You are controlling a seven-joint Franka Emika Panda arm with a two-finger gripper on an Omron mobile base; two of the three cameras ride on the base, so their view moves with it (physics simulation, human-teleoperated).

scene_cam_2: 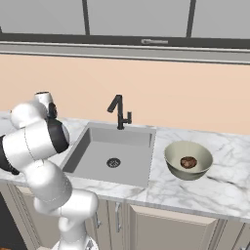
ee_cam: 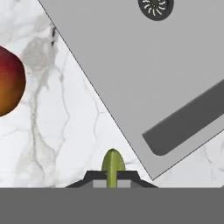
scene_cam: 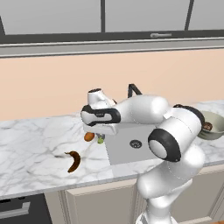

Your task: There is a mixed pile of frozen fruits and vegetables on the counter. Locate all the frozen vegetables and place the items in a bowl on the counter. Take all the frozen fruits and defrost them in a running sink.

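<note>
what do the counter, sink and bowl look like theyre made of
Counter: looks like polished white marble, going by its grey veins. Sink: probably matte grey metal or composite; flat even grey, round metal drain. Bowl: maybe glazed ceramic, smooth grey-olive with a pale rim.

The white arm rises from its base at the cabinet front, bends at a dark-jointed elbow and reaches left and forward, its forearm lying almost level over the tabletop. The wrist turns the hand downward, so the gripper points at the surface. In the hand view, the gripper has its jaws drawn together, pinching the tiny green piece between them.
</note>
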